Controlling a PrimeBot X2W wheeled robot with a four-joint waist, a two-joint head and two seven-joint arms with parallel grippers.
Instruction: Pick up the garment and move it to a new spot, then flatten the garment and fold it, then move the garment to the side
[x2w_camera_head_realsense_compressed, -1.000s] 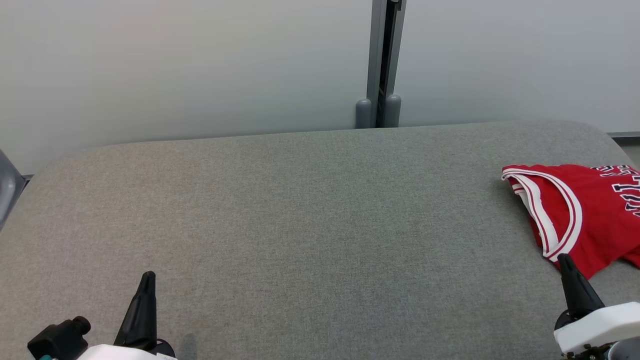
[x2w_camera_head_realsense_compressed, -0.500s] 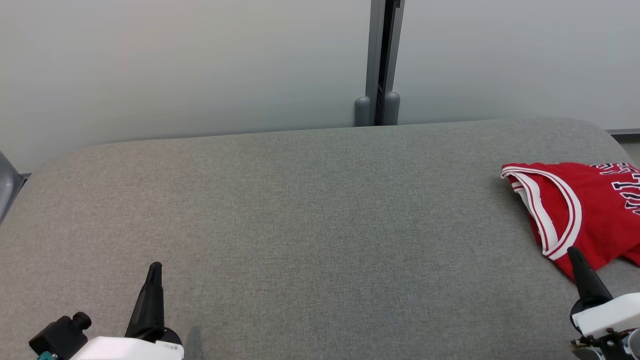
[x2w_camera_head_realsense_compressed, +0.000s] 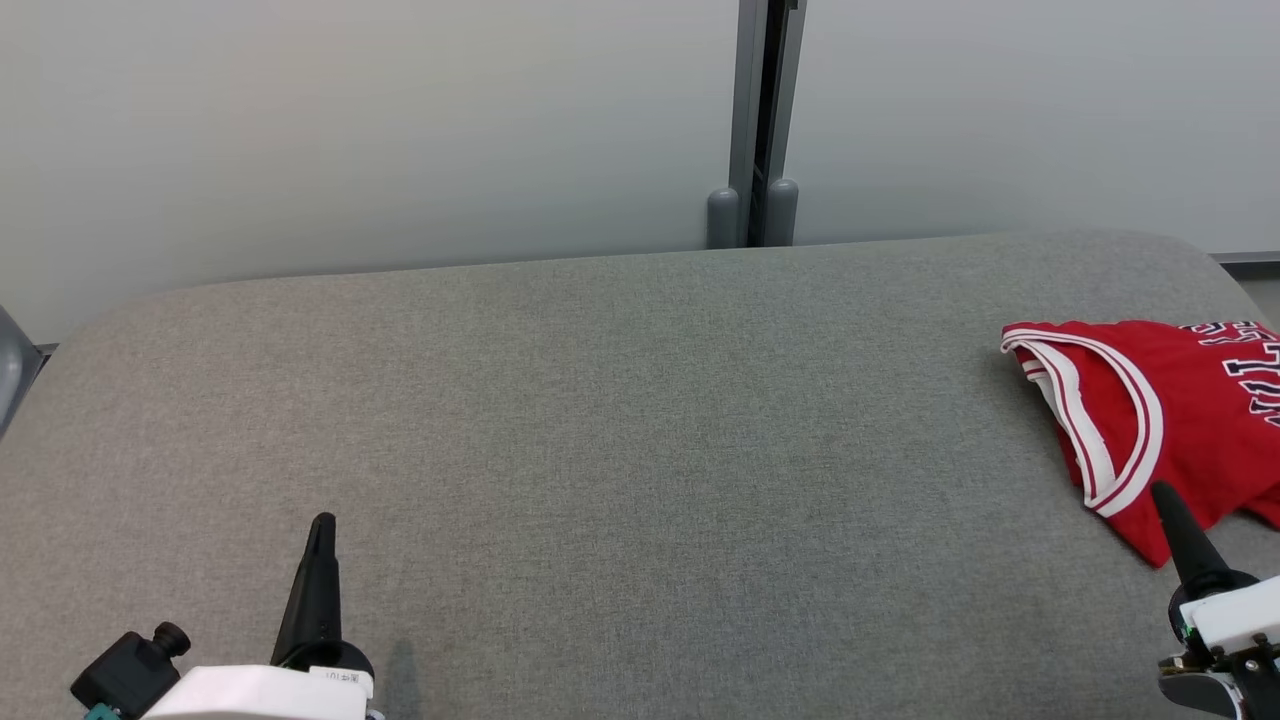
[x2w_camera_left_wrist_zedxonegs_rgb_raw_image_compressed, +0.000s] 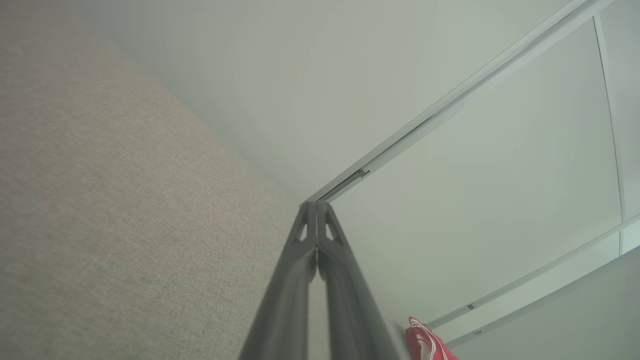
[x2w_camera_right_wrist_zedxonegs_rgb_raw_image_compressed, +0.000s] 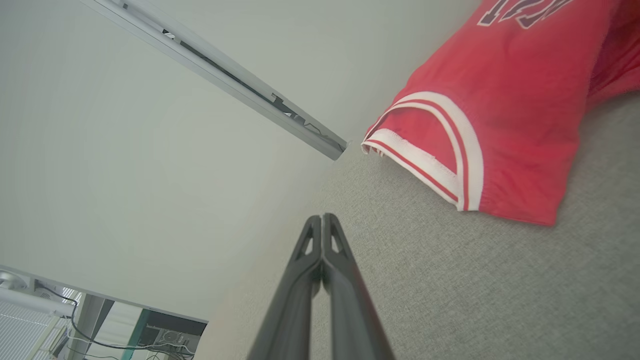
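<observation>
The garment (x2w_camera_head_realsense_compressed: 1180, 420) is a red sleeveless jersey with white-and-red trim and dark lettering, lying folded at the right edge of the grey padded table (x2w_camera_head_realsense_compressed: 620, 420). It also appears in the right wrist view as the garment (x2w_camera_right_wrist_zedxonegs_rgb_raw_image_compressed: 510, 125), upper right, and as a sliver of garment (x2w_camera_left_wrist_zedxonegs_rgb_raw_image_compressed: 427, 342) in the left wrist view. My right gripper (x2w_camera_head_realsense_compressed: 1165, 492) is shut and empty, its tip over the jersey's near corner; the wrist view shows the right gripper (x2w_camera_right_wrist_zedxonegs_rgb_raw_image_compressed: 322, 217) with jaws pressed together. My left gripper (x2w_camera_head_realsense_compressed: 322, 522) is shut and empty at the lower left, seen likewise as the left gripper (x2w_camera_left_wrist_zedxonegs_rgb_raw_image_compressed: 316, 205).
A pale wall runs behind the table, split by a grey vertical post (x2w_camera_head_realsense_compressed: 760, 120). The table's rounded corners show at the far left and far right. A window and cables (x2w_camera_right_wrist_zedxonegs_rgb_raw_image_compressed: 85, 320) appear low in the right wrist view.
Both grippers have drifted right in the head view; the right one sits slightly higher in the picture. The whole picture has shifted slightly, so the camera has moved. The jersey lies as before.
</observation>
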